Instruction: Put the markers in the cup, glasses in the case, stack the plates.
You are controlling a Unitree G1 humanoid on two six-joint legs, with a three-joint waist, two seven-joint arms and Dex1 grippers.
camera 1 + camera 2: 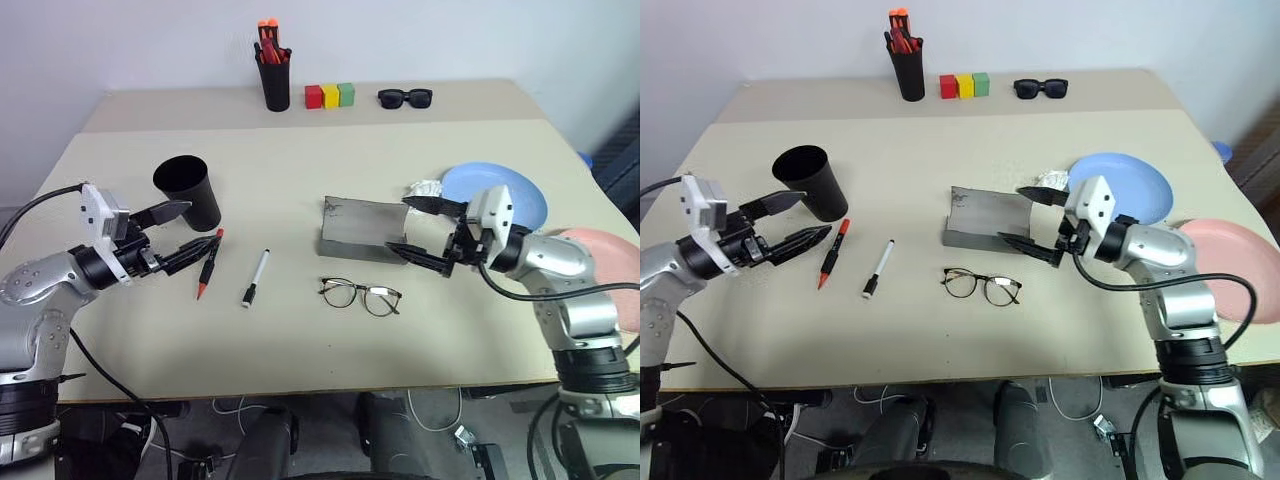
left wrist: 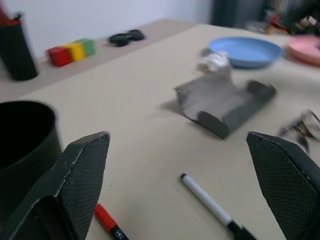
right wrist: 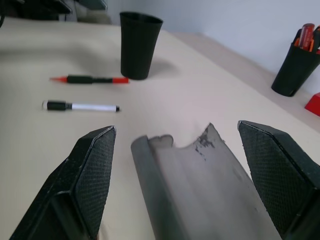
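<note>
Case (image 3: pixel 200 185) beyond and below open right fingers (image 3: pixel 87 175), untouched.

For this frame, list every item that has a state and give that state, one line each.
left gripper: open, holding nothing
right gripper: open, holding nothing
cup: upright, no markers visible in it
red-capped marker: lying on the table
white marker: lying on the table
case: open, nothing visible in it
glasses: folded, on the table
blue plate: unstacked
pink plate: unstacked
pen holder: upright, holding pens
</note>
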